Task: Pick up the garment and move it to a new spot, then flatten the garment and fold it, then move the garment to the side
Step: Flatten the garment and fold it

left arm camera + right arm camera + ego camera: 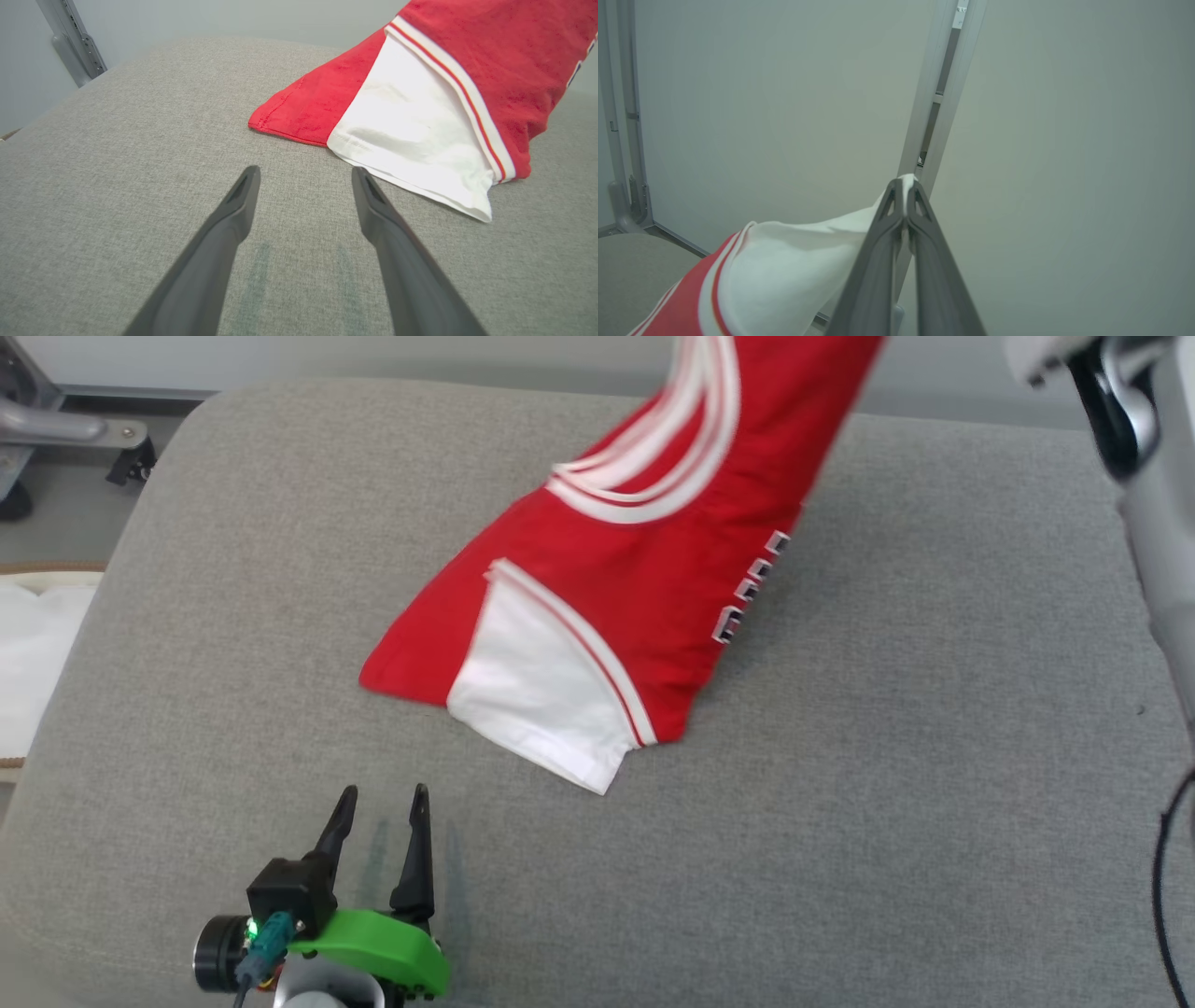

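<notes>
The garment [644, 569] is a red shirt with white sleeves and white stripes. Its lower end lies on the grey cushion [887, 784]; its upper end rises off the top of the head view. My right gripper [905, 186] is shut on a white sleeve of the garment [784, 275], holding it up in the air in front of a pale wall. My left gripper [381, 821] stands open low over the cushion, a little short of the garment's white sleeve [411, 140]. In the left wrist view nothing lies between its fingers [236, 205].
A grey metal frame [56, 429] stands at the far left beyond the cushion's edge. White cloth [28, 653] lies off the cushion's left side. My right arm [1148, 476] rises at the upper right. A metal post [938, 93] stands by the wall.
</notes>
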Controlling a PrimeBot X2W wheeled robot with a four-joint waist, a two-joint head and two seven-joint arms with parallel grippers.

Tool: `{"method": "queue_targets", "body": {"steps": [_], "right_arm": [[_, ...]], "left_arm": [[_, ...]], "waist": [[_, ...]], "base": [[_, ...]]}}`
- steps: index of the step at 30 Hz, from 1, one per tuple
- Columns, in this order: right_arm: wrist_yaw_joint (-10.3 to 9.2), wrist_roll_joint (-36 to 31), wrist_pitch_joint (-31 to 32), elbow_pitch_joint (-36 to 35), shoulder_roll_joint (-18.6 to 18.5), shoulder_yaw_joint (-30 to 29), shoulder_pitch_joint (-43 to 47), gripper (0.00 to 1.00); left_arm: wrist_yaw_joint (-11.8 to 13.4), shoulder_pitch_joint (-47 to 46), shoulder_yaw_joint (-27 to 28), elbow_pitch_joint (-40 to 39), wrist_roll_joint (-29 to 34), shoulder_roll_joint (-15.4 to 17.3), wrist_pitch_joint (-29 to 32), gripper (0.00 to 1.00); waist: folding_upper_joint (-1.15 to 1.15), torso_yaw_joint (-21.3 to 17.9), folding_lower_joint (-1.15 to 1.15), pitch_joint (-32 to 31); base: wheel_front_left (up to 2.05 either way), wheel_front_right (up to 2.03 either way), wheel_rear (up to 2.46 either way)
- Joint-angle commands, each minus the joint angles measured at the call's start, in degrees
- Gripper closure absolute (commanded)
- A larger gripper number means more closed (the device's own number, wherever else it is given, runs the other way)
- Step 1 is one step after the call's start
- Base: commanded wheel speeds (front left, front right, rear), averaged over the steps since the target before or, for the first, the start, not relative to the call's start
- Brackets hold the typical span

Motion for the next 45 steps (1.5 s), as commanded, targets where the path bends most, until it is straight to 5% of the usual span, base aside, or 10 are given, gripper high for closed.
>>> {"method": "queue_targets", "body": {"steps": [1,2,8,14,21,29,36,45], "right_arm": [[-0.12,-1.4,0.0,2.9,-1.9,-2.0,3.1,0.64],[-0.12,-1.8,0.0,4.3,-2.7,-3.3,4.3,0.0],[-0.11,-5.3,0.0,7.1,-6.1,-11.8,13.1,0.0],[-0.11,-6.6,0.0,1.5,-1.9,-13.0,19.4,0.0],[-0.11,-3.1,0.0,-4.3,4.3,1.2,22.8,0.0],[-0.12,7.3,1.2,-2.5,9.2,22.5,21.6,0.0],[-0.12,11.5,1.6,2.1,10.8,28.0,20.5,0.0],[-0.12,10.7,0.1,8.3,11.4,27.8,21.5,0.0]], "left_arm": [[-0.3,-1.3,-0.2,0.0,0.2,0.1,0.0,0.0],[-0.4,-1.4,-0.3,0.0,0.3,0.1,0.0,0.0],[-0.8,-2.6,-0.1,-0.1,0.8,0.1,0.0,0.0],[-1.0,-2.5,1.0,0.4,1.4,0.2,0.0,0.0],[-1.1,-2.8,0.9,0.4,1.0,0.1,0.0,0.0],[-0.8,-2.3,-0.1,0.5,0.3,0.1,0.0,0.0],[-0.7,-3.3,-0.6,-0.1,-0.2,0.1,0.0,0.0],[-0.7,-4.2,-0.9,-0.9,-0.3,0.1,0.0,0.0]], "waist": [[0.0,-0.6,0.0,1.7],[0.0,-0.7,0.0,1.9],[0.0,-1.0,0.0,3.7],[0.0,-2.1,0.0,3.2],[0.0,-2.2,0.0,2.7],[0.0,-0.1,0.0,2.9],[0.0,1.7,0.0,3.9],[0.0,2.2,0.0,5.3]], "base": [[0.0,0.0,0.0],[0.0,0.0,0.0],[0.0,0.0,0.0],[0.0,0.0,0.0],[0.0,0.0,0.0],[0.0,0.0,0.0],[0.0,0.0,0.0],[0.0,0.0,0.0]]}}
